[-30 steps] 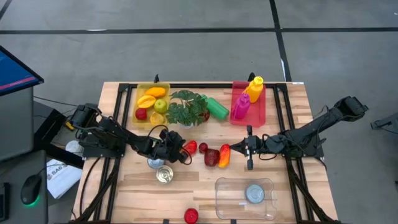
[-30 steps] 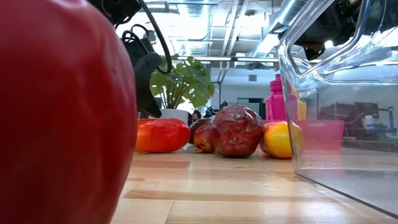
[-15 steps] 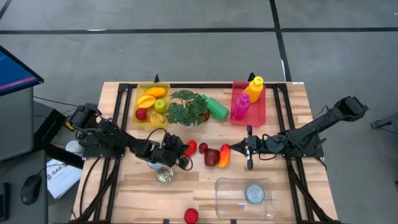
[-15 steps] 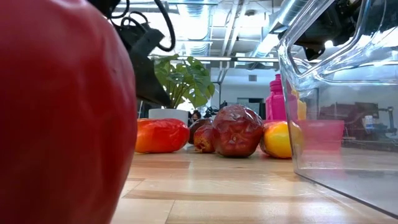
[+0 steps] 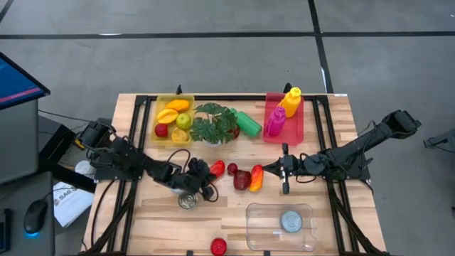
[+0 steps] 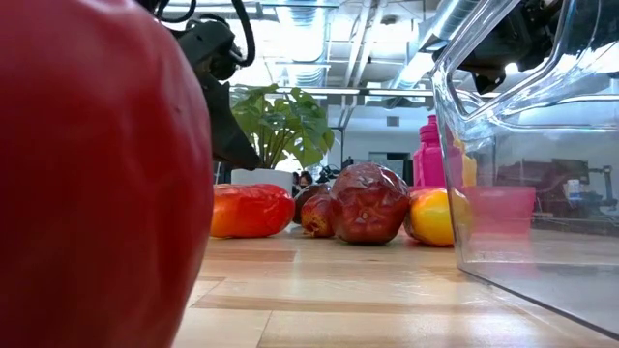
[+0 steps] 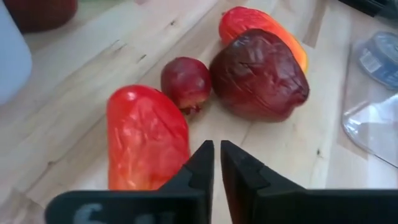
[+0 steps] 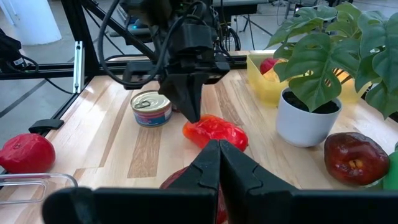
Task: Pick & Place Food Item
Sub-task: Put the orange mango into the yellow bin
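Observation:
A red pepper (image 5: 217, 168) (image 7: 146, 137) lies on its side on the wooden table, beside a small dark red fruit (image 7: 186, 83), a large wrinkled dark red fruit (image 5: 242, 180) (image 7: 258, 74) and a red-orange mango (image 5: 257, 178). My left gripper (image 5: 210, 178) (image 7: 216, 149) is shut, its tips slanting down at the pepper's near-left end (image 8: 194, 127). My right gripper (image 5: 269, 173) (image 8: 219, 147) hangs shut above the mango and the large fruit, pointing toward the pepper and holding nothing. My left gripper has its shut fingertips (image 8: 191, 112) right at the red pepper's near-left end (image 7: 180, 163), slanting down from the table's left. I cannot tell whether they touch the pepper, which lies flat on the table.
A tin can (image 5: 188, 202) stands just near of the left gripper. A clear tub (image 5: 279, 226) with a can in it and a red apple (image 5: 218, 247) sit near the front edge. At the back are a yellow fruit tray (image 5: 173, 117), a potted plant (image 5: 213, 124), a green bottle (image 5: 249, 123) and a pink tray (image 5: 284, 114) with bottles.
My left gripper has swung a little toward the table's near edge and turned at the wrist, staying shut beside the red pepper. The pepper and the other fruits lie where they were.

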You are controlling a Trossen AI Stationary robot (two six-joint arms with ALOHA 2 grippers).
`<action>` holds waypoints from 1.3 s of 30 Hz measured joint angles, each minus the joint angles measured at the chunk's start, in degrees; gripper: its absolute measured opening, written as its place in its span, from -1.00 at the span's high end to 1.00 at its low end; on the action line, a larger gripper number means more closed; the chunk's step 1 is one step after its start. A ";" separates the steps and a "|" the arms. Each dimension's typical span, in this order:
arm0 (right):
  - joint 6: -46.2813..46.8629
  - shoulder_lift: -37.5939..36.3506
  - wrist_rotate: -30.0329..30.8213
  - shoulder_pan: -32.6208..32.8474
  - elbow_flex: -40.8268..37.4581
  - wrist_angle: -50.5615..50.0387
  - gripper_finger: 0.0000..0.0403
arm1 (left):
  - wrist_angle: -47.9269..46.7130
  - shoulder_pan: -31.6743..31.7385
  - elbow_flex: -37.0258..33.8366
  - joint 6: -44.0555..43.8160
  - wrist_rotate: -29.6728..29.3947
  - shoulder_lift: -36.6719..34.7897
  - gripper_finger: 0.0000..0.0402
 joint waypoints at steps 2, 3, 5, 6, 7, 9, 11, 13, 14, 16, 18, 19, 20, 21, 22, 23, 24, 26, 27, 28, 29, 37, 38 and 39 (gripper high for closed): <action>0.00 0.00 0.00 0.00 0.00 0.01 1.00 | -0.01 0.55 0.00 0.07 0.00 0.00 0.82; 0.00 0.00 0.00 0.00 0.00 0.01 1.00 | 0.00 0.82 0.00 0.43 0.00 0.00 0.77; 0.00 0.00 0.00 0.00 0.00 0.01 1.00 | -0.01 1.29 0.00 2.06 -0.01 0.00 0.67; 0.00 0.00 0.00 0.00 0.00 0.01 1.00 | -0.01 1.55 0.00 2.93 -0.14 0.00 0.61; 0.00 0.00 0.00 0.00 0.00 0.01 1.00 | -0.01 1.73 0.00 3.04 -0.48 0.00 0.55; 0.00 0.00 0.00 0.00 0.00 0.01 1.00 | -0.01 2.27 0.00 3.06 -1.03 0.00 0.42; 0.00 0.00 0.00 0.00 -0.01 0.00 1.00 | -0.02 2.78 0.00 3.06 -1.60 0.00 0.30; 0.00 0.00 0.00 -0.02 0.00 0.01 1.00 | -0.04 3.29 0.00 3.35 -1.87 0.00 0.16; 0.00 0.00 0.00 -0.02 0.00 -0.01 1.00 | -0.04 3.56 0.00 3.94 -1.97 0.00 0.10; 0.00 0.00 0.00 -0.02 0.00 0.01 1.00 | -0.04 3.92 0.00 4.84 -1.98 0.00 -0.03; 0.00 0.00 0.00 -0.02 0.00 0.01 1.00 | -0.04 4.30 0.00 4.79 -1.98 0.00 -0.16; 0.00 0.00 0.00 -0.02 0.00 0.01 1.00 | -0.04 4.48 0.00 4.76 -1.97 0.00 -0.22; 0.00 0.00 0.00 -0.02 0.00 0.01 1.00 | -0.04 4.52 0.00 4.76 -1.97 0.00 -0.28; 0.00 0.00 0.00 -0.02 0.00 0.01 1.00 | -0.04 4.52 0.00 4.76 -1.97 0.00 -0.33; 0.00 0.00 0.00 -0.02 0.00 0.01 1.00 | -0.04 4.52 0.00 4.76 -1.97 0.00 -0.39; 0.00 0.00 0.00 -0.05 0.00 0.01 1.00 | -0.04 4.50 0.00 4.76 -1.97 0.00 -0.44; 0.00 0.00 0.00 -0.06 0.00 0.01 1.00 | -0.04 4.50 0.00 4.76 -1.97 0.00 -0.49; 0.00 0.00 0.00 -0.04 0.00 0.00 1.00 | -0.04 4.50 0.00 4.76 -1.96 0.00 -0.59; 0.00 0.00 0.00 -0.04 0.00 0.01 1.00 | -0.04 4.50 0.00 4.76 -1.95 0.00 -0.63; 0.00 0.00 0.00 -0.04 0.00 0.01 1.00 | -0.04 4.50 0.00 4.76 -1.95 0.00 -0.68; 0.00 0.00 0.00 -0.04 0.00 0.01 1.00 | -0.04 4.50 0.00 4.76 -1.95 0.00 -0.72; 0.00 0.00 0.00 -0.04 -0.01 0.01 1.00 | -0.06 4.50 0.00 4.76 -1.95 0.00 -0.96; 0.00 0.00 0.00 -0.04 0.00 0.01 1.00 | -0.06 4.50 0.00 4.76 -1.93 0.00 -0.98; 0.00 0.00 0.00 -0.04 0.00 0.01 1.00 | -0.06 4.50 0.00 4.76 -1.93 0.00 -0.98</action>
